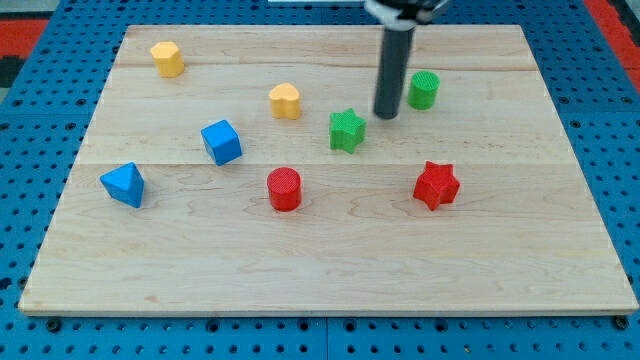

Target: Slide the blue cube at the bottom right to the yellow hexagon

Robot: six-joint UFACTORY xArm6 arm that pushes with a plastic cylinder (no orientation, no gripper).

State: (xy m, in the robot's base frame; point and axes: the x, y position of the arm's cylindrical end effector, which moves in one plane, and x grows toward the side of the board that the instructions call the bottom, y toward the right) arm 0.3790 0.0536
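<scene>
I have one view only. It looks down at a steep angle from the near side, at moderate range, taking in the whole wooden board [330, 270]; the blue pegboard [600, 90] shows round its edges. No second view to compare.

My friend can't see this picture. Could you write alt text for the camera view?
A dark rod's tip rests on a wooden board between a green star block and a green cylinder block. A blue cube sits left of centre, a yellow hexagon block at the top left.
</scene>
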